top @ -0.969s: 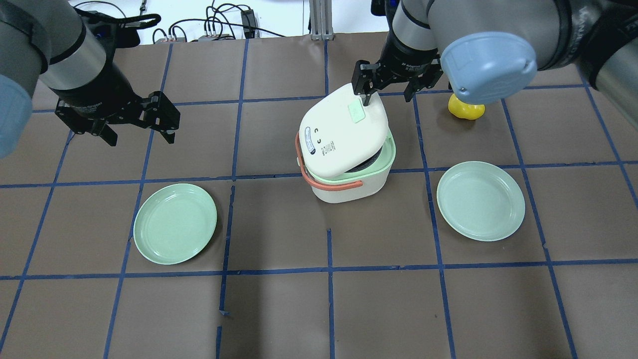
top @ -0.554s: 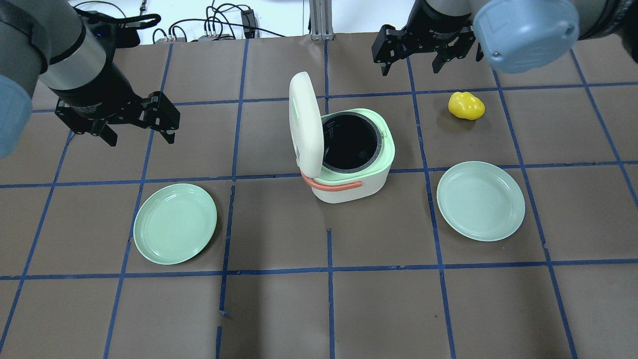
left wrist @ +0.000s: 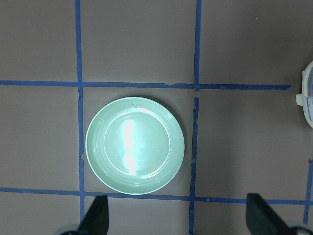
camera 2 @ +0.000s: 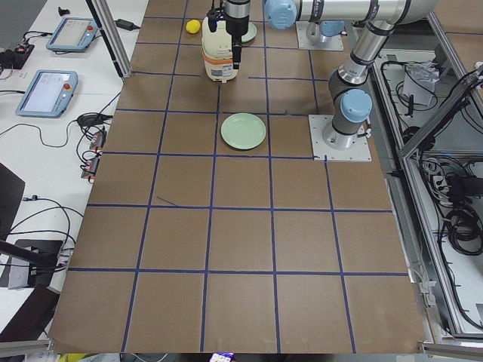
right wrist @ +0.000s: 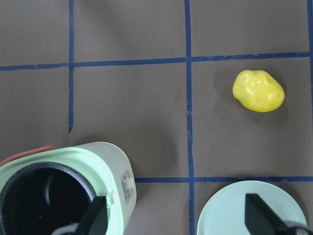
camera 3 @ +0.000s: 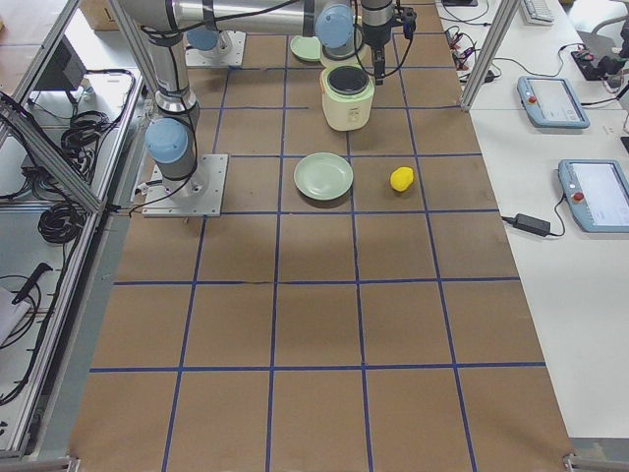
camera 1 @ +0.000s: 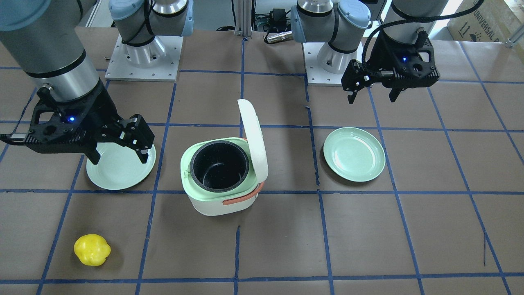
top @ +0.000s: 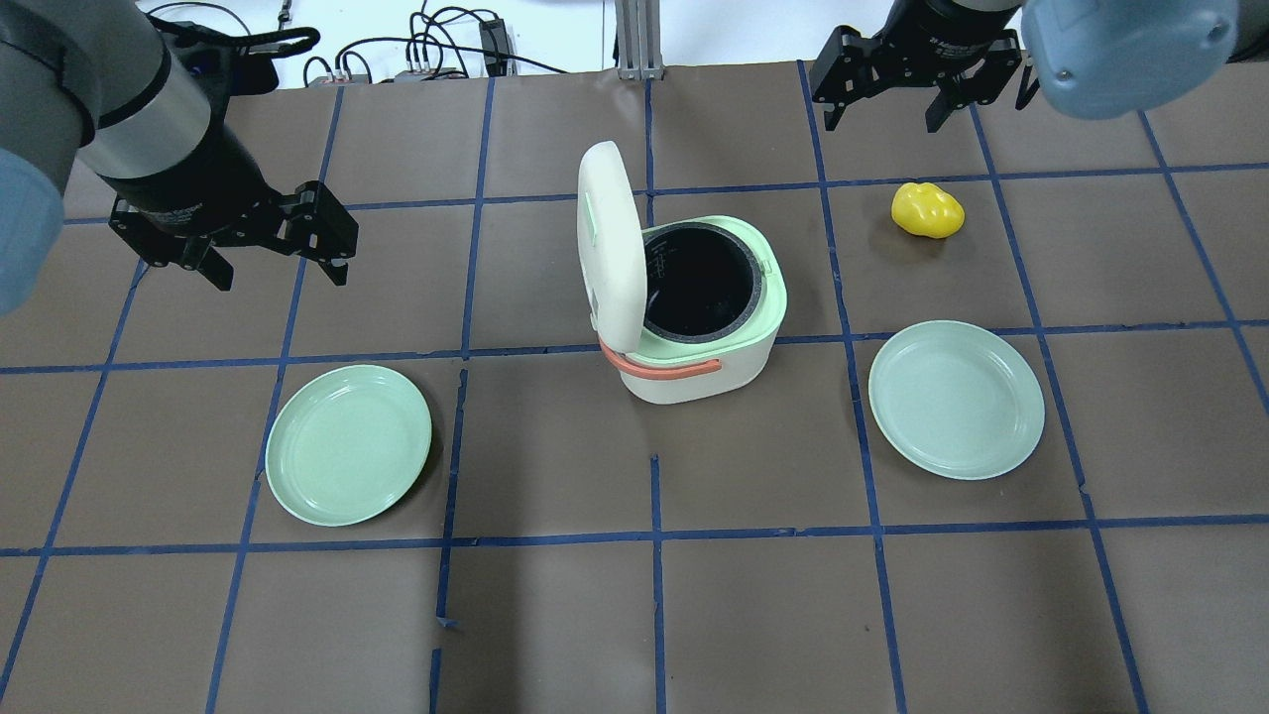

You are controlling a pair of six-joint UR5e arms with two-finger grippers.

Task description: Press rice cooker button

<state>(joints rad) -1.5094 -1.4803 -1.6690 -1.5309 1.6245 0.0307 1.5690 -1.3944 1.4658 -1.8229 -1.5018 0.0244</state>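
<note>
Brown paper surface (top: 555,615) with blue tape grid. Cooker (top: 684,382) sits mid-surface, lid (top: 610,243) standing upright on the hinge at the robot's left side, black pot (top: 699,288) exposed and looks empty.

Right jaws: wide, holding nothing, up at the far edge of the surface, well apart from the cooker. Left jaws: wide too, empty, hanging off to the robot's left, also well apart.

From the right jaws the cooker lies back toward the robot and to its left; the right jaws are the nearer pair, by a little. A thin green strip (top: 587,213) on the lid's outer face, probably the button, points toward the left jaws. The small latch tab (right wrist: 128,182) on the rim faces the right side.

Judgement: with the lid sprung open, the press looks done. Any further press would have to come from the left, since the lid's flat face is turned that way.

Also there: yellow fruit (top: 927,210) near the right jaws, and two green plates, left plate (top: 347,444) and right plate (top: 957,399), either side of the cooker.
</note>
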